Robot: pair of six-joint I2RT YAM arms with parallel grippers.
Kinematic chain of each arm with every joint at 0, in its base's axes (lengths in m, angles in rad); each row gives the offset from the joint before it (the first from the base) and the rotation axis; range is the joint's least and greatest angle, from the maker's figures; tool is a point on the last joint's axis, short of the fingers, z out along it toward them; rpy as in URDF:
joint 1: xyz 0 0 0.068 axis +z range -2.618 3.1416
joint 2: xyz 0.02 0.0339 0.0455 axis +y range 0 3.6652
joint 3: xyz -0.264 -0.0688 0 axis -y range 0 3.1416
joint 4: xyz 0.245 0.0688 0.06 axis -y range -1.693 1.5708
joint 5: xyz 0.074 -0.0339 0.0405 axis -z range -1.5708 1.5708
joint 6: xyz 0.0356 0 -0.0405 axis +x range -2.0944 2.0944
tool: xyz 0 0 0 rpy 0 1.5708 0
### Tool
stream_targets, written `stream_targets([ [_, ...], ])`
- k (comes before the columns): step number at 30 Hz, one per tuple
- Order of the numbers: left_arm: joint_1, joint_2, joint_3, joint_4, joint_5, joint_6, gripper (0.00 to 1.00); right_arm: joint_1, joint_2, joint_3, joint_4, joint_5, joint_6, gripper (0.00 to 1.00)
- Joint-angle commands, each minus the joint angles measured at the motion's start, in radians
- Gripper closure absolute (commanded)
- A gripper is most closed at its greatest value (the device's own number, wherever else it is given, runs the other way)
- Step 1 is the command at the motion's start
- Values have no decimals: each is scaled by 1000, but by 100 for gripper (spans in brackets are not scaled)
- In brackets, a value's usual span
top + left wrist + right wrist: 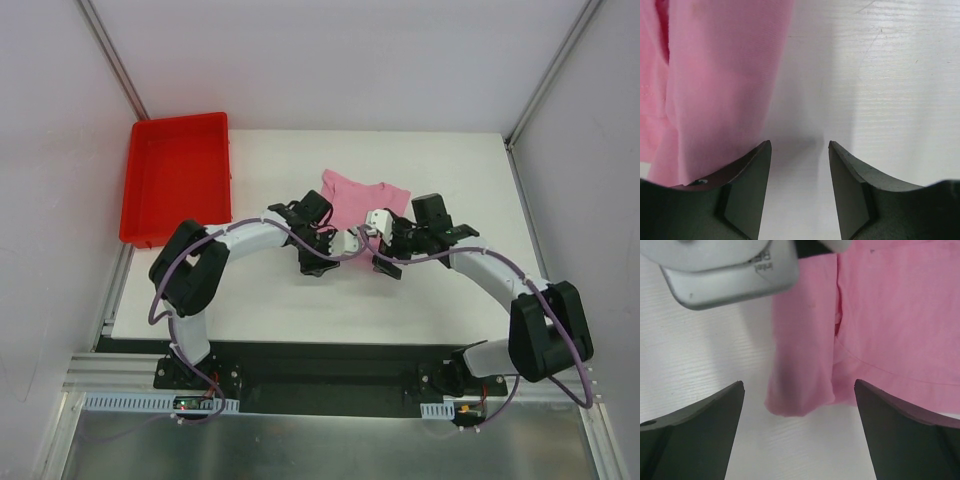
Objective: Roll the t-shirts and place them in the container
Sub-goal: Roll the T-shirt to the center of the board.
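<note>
Hardly begun, by the look of things: no roll to be seen anywhere in the shirt (365, 200), lying loose and mostly flat on the table (270, 300), toward the far side, well apart from the tray (178, 180). Left to do, as judged: nearly everything, from taking an edge and turning it over to rolling through to the end. As for the left gripper (799, 145): spread, empty, hanging over bare table just beside the shirt's edge. As for the right gripper (799, 385): spread wider, likewise pinching nothing, straddling a narrow flap at the shirt's near corner. From above only: the whole layout, with both wrists crowded over the near hem and hiding it. From the right wrist only: that hidden hem, a stitched seam, and the other arm's silver camera (730, 275) close by. From the left wrist only: bare table between the fingers, pink off to one side.
</note>
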Motion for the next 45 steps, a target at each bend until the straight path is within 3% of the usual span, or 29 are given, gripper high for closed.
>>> stream_targets([
  [1,19,2,42,-33,81,-78,50,31,55,2,36,0,18,4],
  [9,26,3,40,-33,106,-103,50,57,162,20,124,80,8,4],
  [14,42,3,51,-35,121,-129,50,67,210,61,-6,46,-81,4],
  [23,56,0,75,-33,118,-166,50,95,229,80,-50,61,-137,4],
  [29,90,-156,-15,-74,101,-229,47,57,100,143,-89,95,61,4],
  [32,96,-326,-89,-110,34,-233,44,43,-18,158,-74,219,122,4],
  [33,96,-408,-107,-111,3,-245,33,40,-76,178,-59,332,142,4],
  [35,101,-476,-115,-111,-76,-258,23,-15,-124,195,14,397,257,4],
  [36,101,-516,-116,-111,-90,-252,3,-56,-145,196,51,341,346,4],
  [38,99,-526,-109,-107,-101,-218,1,-195,-115,236,108,270,679,4],
  [39,101,-506,-94,-101,-97,-204,1,-245,-86,256,115,62,926,4],
  [40,101,-494,-87,-98,-87,-154,1,-279,-61,232,241,-80,978,4],
  [41,101,-481,-86,-93,-71,-119,1,-261,-73,221,239,-100,963,4],
  [42,101,-466,-109,-58,-54,-80,1,-221,-89,226,189,-44,754,4],
  [43,101,-463,-133,-18,-52,5,3,-180,-118,227,79,8,644,4],
  [45,99,-469,-235,118,-40,93,5,-95,-138,200,27,104,446,4],
])
